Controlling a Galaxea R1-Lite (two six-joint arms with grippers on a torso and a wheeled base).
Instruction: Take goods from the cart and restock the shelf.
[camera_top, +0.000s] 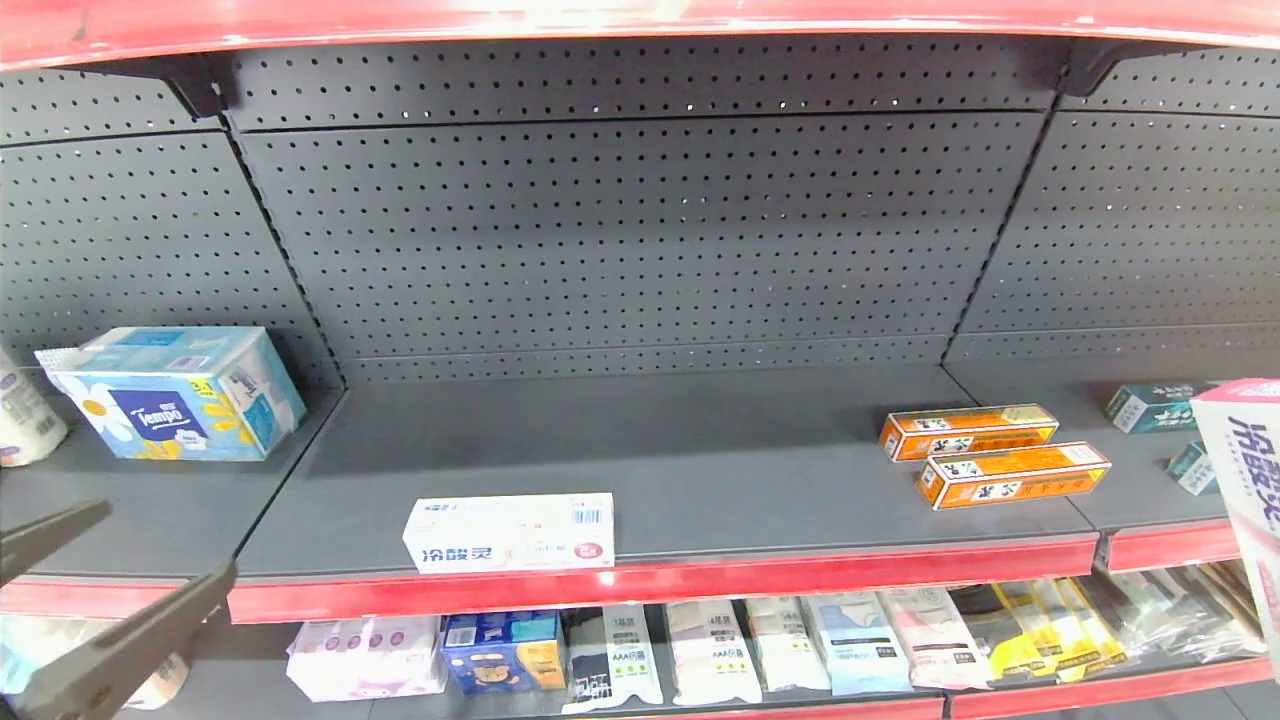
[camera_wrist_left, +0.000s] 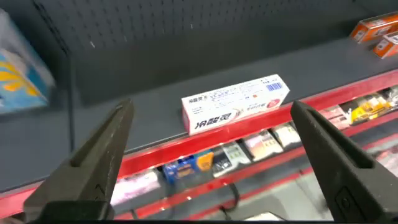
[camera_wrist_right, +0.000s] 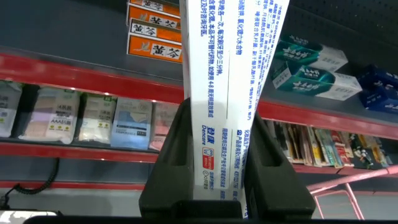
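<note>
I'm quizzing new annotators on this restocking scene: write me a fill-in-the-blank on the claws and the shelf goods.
The right claw is shut on a tall box that is mainly ____.
The left claw is ____ and holds nothing.
____ orange boxes lie on the shelf.
The tissue pack sits to the ____ of the lying white box.
Missing words: white; open; two; left.

Grey pegboard wall backs the shelf — red-edged.
</note>
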